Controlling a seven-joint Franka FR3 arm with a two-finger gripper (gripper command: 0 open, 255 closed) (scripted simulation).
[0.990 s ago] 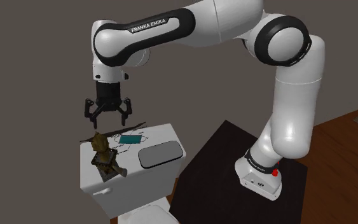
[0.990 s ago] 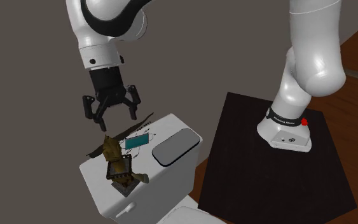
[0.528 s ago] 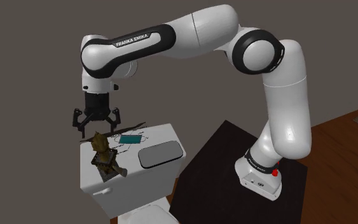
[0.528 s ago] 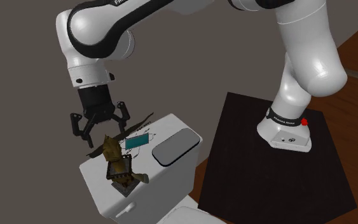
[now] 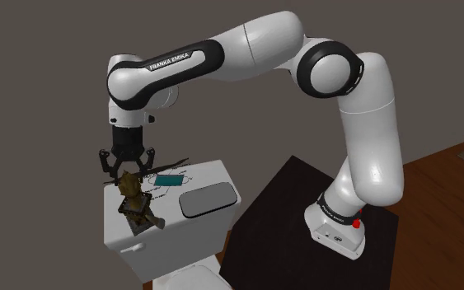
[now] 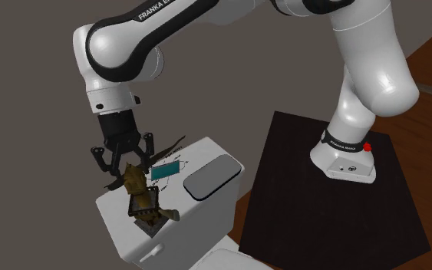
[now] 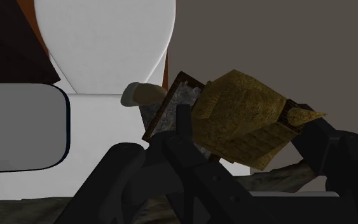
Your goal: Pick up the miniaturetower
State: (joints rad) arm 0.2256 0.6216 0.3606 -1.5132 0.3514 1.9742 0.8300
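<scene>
We see dim, even light on the wall [image 5: 40, 82] behind the end effector [image 5: 124, 170], while the white arm [image 5: 255, 41] above it carries a soft sheen. In the wrist view its black fingers [image 7: 336, 159] sit in deep shade.

A glossy white arm [image 5: 372, 156] with black joint bands — one lettered "FRANKA EMIKA" [image 5: 172, 59] — a small red button [image 5: 357, 221] at its base, and an all-black gripper [image 5: 125, 167].

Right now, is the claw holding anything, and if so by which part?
Nothing is held. The claw is open, its fingers standing apart on either side of the top of the tower, not closed on it.
</scene>
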